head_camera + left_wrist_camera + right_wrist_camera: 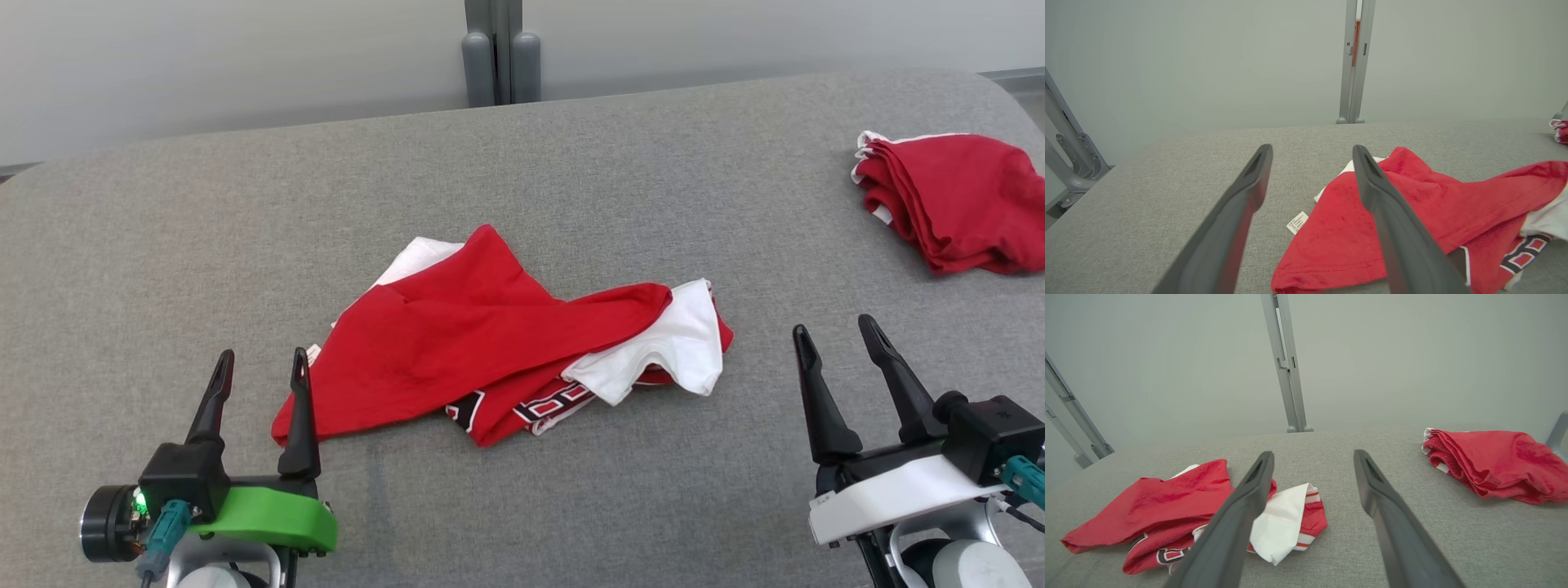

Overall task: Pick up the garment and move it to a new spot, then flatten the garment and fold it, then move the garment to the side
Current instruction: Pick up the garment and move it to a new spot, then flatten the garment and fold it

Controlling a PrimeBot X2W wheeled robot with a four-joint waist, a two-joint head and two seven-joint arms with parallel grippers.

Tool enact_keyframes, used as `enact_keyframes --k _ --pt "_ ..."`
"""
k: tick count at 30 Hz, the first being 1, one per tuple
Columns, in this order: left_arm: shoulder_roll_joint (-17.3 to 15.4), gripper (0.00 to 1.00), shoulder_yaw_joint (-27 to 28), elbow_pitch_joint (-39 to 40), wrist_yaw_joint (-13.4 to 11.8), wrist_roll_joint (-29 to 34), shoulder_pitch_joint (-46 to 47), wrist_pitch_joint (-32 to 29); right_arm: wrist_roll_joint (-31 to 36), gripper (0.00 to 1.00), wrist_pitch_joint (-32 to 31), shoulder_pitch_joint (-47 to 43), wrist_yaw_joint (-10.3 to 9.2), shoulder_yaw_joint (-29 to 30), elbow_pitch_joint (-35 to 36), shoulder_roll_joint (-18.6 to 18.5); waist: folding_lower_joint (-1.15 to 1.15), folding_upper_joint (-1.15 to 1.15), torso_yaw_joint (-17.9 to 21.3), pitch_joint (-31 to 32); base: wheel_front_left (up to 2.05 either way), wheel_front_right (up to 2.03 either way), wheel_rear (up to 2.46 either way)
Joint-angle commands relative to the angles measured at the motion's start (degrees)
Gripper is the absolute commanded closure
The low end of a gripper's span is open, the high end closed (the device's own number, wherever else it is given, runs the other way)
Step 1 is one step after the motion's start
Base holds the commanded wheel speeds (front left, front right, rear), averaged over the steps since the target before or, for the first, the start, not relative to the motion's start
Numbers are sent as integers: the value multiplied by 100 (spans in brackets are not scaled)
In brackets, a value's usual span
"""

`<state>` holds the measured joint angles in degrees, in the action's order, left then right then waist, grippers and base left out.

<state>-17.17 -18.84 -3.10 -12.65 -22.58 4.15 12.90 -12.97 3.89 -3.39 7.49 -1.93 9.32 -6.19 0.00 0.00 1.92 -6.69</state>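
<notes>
**Both hands apart and empty, garment lying untouched in the middle**

Closest to you, along the near edge of the surface [571, 155] toward its left corner, your left hand [263, 353] hovers with its fingers spread and nothing between them. It sits right by the lower-left hem of the garment [457, 343]. I judge that puts the hem corner in easy reach for a first pinch.

The garment lies in the middle of the surface, crumpled. Red cloth is draped over itself, a white sleeve [673, 347] is turned out on its right side, and lettering shows along the near fold. A white label [1297, 222] pokes out at its left border. Bunched like this, neither the move nor the flattening looks begun.

Toward the near right corner, your right hand [833, 324] also stands with fingers apart and empty, near the sleeve but clear of it. One hand on each side of the heap suits a two-point lift.

At the far right corner sits a folded red stack [955, 200], well apart from the garment. It probably marks the side where finished pieces go, so choose a new spot clear of it.
</notes>
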Motion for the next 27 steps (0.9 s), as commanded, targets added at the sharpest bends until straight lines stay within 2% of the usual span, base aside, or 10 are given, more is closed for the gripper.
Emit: enact_keyframes --k 1,20,24,27 --pt "-56 0 -10 36 -32 -15 -42 -10 11 0 7 -12 0 -17 21 4 0 0 2 -7 0 0 0" --pt "-114 0 -116 140 -57 75 162 -44 -19 0 17 56 0 -44 29 28 0 0 -9 -100 0 0 0" --pt "-57 0 -373 239 119 196 481 -129 -15 0 -9 104 0 0 89 33 0 0 -58 -241 0 0 0" --pt "106 0 -720 295 353 303 925 -346 14 0 -22 187 0 -6 156 22 0 0 -69 -441 0 0 0"
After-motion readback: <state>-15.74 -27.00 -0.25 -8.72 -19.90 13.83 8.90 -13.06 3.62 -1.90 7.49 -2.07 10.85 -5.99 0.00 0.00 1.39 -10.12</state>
